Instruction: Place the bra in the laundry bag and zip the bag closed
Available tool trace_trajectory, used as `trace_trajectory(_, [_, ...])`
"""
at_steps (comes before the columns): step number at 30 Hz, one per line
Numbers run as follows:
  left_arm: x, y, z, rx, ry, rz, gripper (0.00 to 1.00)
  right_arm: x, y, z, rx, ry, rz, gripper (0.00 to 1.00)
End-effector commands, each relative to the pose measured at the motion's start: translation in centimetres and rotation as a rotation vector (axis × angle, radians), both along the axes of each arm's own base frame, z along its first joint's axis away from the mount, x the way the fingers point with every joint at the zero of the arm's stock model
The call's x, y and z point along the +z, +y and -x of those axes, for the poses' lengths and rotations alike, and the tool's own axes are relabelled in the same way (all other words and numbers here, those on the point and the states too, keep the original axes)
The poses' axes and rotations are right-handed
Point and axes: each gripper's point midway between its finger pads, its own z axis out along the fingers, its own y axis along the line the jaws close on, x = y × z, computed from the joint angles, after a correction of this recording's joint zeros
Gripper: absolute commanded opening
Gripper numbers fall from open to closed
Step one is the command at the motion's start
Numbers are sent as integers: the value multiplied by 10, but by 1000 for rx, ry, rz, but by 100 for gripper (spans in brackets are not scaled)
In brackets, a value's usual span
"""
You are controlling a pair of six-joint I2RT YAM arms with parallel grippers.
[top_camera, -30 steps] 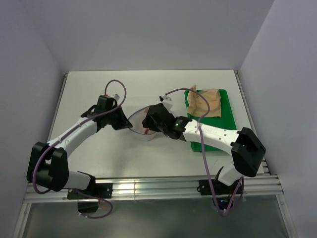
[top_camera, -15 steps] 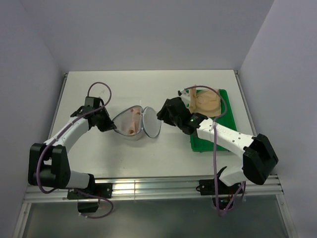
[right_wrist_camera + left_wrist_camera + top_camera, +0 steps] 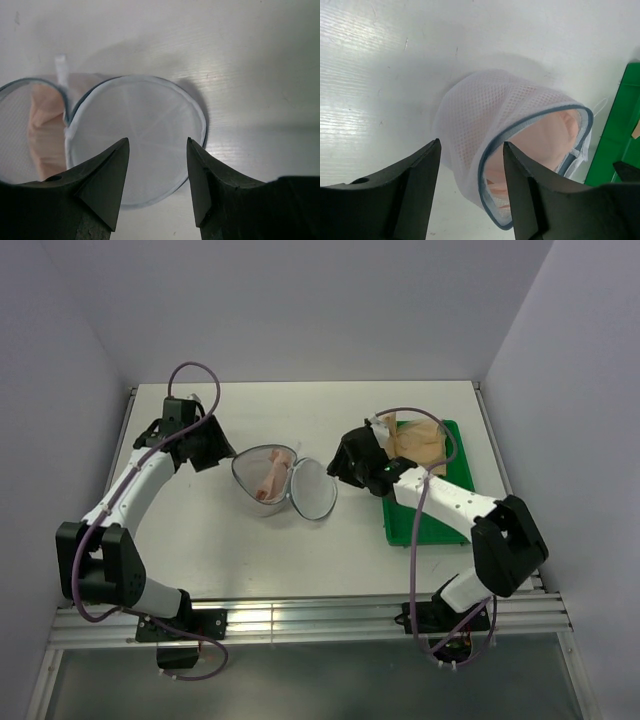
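The laundry bag [image 3: 313, 490] lies open on the table, its two round mesh halves side by side. The pale pink bra [image 3: 268, 480] sits bunched in the left half. My left gripper [image 3: 218, 448] hovers just left of the bag, open and holding nothing. In the left wrist view the mesh dome [image 3: 470, 112] and the bra [image 3: 547, 142] show beyond the spread gripper [image 3: 470, 145]. My right gripper [image 3: 342, 468] hangs open just right of the bag. The right wrist view shows the flat empty half [image 3: 135, 135] under the gripper [image 3: 156, 142], with the bra [image 3: 45, 135] at the left.
A green tray [image 3: 425, 520] lies at the right of the table with a tan-beige garment [image 3: 415, 440] at its far end. The tray's edge [image 3: 615, 140] shows in the left wrist view. Walls close in the table's left, far and right sides.
My left gripper has let go of the bag's rim, opened and pulled back a little to the left. My right arm has drawn back to the right. The bag now lies open on the table.
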Motion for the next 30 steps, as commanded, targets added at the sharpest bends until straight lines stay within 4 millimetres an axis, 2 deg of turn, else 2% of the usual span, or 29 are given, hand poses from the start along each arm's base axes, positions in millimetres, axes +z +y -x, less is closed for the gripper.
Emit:
trace_trajectory(1, [16, 9, 0, -12, -30, -73, 60, 8, 0, -27, 6, -25, -16, 57])
trace_trajectory(3, [34, 11, 1, -6, -75, -110, 60, 5, 2, -30, 21, -16, -24, 57])
trace_trajectory(4, [41, -2, 6, -43, -91, -127, 60, 3, 2, -31, 20, -14, -22, 57])
trace_trajectory(5, [51, 5, 12, -17, -116, -208, 60, 3, 0, -32, 19, -13, -19, 57])
trace_trajectory(6, [62, -2, 16, -25, -148, -239, 61, 3, 0, -32, 20, -14, -19, 57])
trace_trajectory(7, [68, -27, 27, -86, -174, -265, 62, 3, -2, -33, 17, -14, -19, 57])
trace_trajectory(8, [76, -27, 36, -66, -195, -305, 63, 4, -3, -32, 15, -14, -20, 57])
trace_trajectory(9, [78, -34, 43, -81, -203, -312, 63, 7, -7, -34, 7, -21, -26, 57])
trace_trajectory(10, [77, -48, 54, -120, -203, -312, 63, 8, -9, -33, 4, -20, -32, 57])
trace_trajectory(12, [72, -58, 70, -141, -180, -289, 62, 15, -15, -34, -6, -27, -43, 57])
trace_trajectory(13, [68, -74, 84, -187, -181, -285, 61, 18, -16, -34, -7, -30, -44, 57])
trace_trajectory(14, [68, -81, 92, -190, -185, -262, 62, 20, -17, -33, -8, -33, -45, 57])
trace_trajectory(18, [32, -118, 129, -306, -131, -256, 61, 34, -27, -31, -25, -54, -65, 57])
trace_trajectory(22, [22, -157, 154, -378, -147, -199, 61, 47, -35, -28, -38, -77, -86, 57])
trace_trajectory(25, [21, -164, 148, -349, -167, -240, 61, 55, -42, -25, -46, -92, -90, 57])
trace_trajectory(26, [11, -158, 145, -358, -153, -333, 61, 56, -45, -25, -52, -95, -87, 57])
trace_trajectory(27, [25, -163, 139, -357, -184, -359, 62, 58, -48, -23, -58, -98, -88, 57])
trace_trajectory(28, [20, -161, 139, -400, -208, -492, 63, 60, -50, -23, -63, -103, -91, 57])
trace_trajectory(30, [29, -169, 139, -455, -252, -600, 64, 63, -62, -23, -85, -108, -92, 57])
